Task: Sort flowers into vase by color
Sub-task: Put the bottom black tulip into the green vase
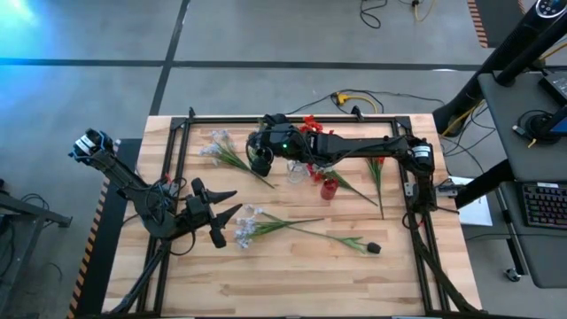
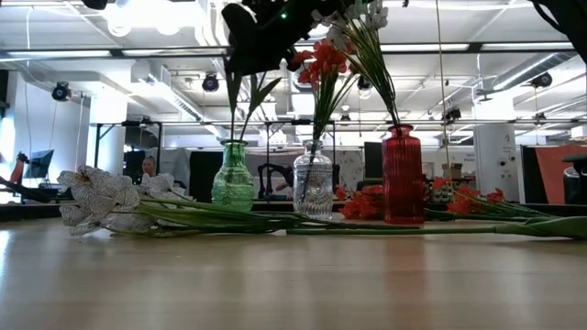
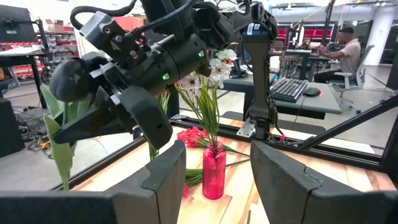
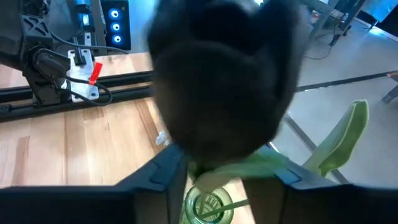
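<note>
High view: 2 pale flowers and 1 dark bud stem lie flat; left gripper sits empty, fingers apart.

Low view: 3 vases, green vase leftmost.

Right wrist view: right gripper fingers parted around a dark bud, directly over that vase.

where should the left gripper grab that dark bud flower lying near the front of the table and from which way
Probably the bare green stem of the dark-bud flower, around its middle, coming straight down from above. It lies flat on the table, running from the white flowers toward the bud near the front right. That stretch is thin and leafless with open wood on both sides, so the left gripper should straddle it crosswise.
</note>
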### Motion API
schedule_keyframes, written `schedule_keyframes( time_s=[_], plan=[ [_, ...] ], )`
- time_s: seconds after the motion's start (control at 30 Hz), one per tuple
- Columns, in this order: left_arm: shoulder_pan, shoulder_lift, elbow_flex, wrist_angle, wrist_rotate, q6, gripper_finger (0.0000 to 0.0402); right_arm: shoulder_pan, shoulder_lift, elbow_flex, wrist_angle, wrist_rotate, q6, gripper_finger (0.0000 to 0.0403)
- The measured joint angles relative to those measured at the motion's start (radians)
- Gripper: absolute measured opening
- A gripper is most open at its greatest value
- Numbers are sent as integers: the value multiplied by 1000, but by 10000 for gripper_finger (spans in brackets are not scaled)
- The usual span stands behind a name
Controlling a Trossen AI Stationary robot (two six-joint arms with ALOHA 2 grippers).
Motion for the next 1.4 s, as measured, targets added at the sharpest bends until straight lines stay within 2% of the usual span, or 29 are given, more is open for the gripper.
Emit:
schedule_keyframes(
  time_s=[0.2, 0.77, 1.4],
  plan=[
    [0, 0, 0, 0, 0, 0, 163, 0, 0, 0, 1, 0, -1, 174],
    [0, 0, 0, 0, 0, 3, 163, 0, -43, 0, -53, 0, -3, 220],
    [0, 0, 0, -2, 0, 3, 163, 0, -105, 0, -110, 0, -28, 302]
  ],
)
